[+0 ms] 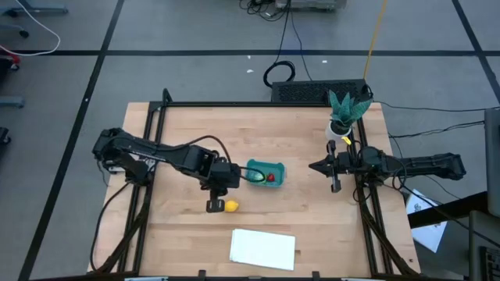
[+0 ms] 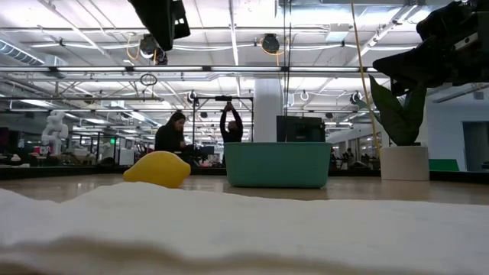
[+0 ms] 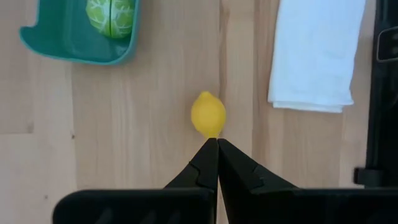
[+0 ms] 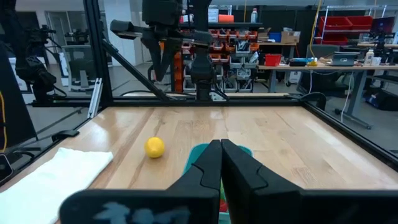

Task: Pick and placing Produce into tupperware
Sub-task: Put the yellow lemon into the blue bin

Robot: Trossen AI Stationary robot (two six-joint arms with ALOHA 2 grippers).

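Note:
The yellow lemon [image 1: 231, 206] lies on the wooden table, between the teal tupperware [image 1: 275, 166] and the white sheet. It also shows in the left wrist view [image 3: 208, 114] and the low view [image 2: 157, 169]. The green ball [image 3: 111, 15] and the red strawberry [image 1: 271, 177] lie inside the tub. My left gripper [image 1: 215, 205] is shut and empty. It hangs well above the table [image 2: 162, 23], right beside the lemon as seen from above [image 3: 217, 142]. My right gripper [image 1: 336, 184] is shut and empty, off the tub's right side [image 4: 220, 144].
A flat white sheet [image 1: 263, 247] lies near the table's front edge, close to the lemon. A potted plant with teal leaves [image 1: 344, 115] stands at the far right corner, beside my right arm. People show in the room beyond the table [image 2: 172, 134].

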